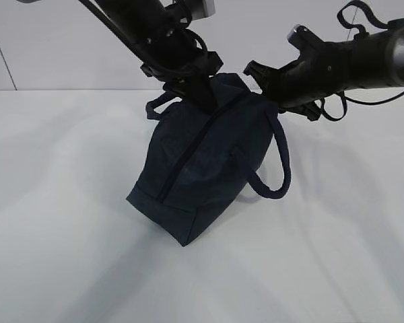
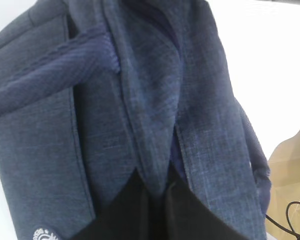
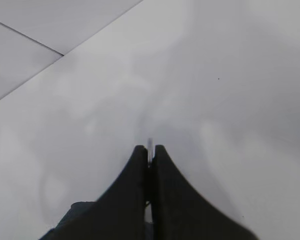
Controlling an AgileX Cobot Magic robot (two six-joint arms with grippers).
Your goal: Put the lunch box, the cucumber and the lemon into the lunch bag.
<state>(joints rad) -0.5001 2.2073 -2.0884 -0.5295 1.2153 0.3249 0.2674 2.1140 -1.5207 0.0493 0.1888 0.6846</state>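
The lunch bag (image 1: pixel 202 168) stands tilted on the white table (image 1: pixel 60 256), its lower corner toward the camera and its upper end lifted. The left gripper (image 2: pixel 157 192) is clamped on a fold of fabric along the bag's top seam. The right gripper (image 3: pixel 149 152), at the bag's upper right end, is closed on a thin silver piece (image 3: pixel 149 146), apparently the zipper pull.
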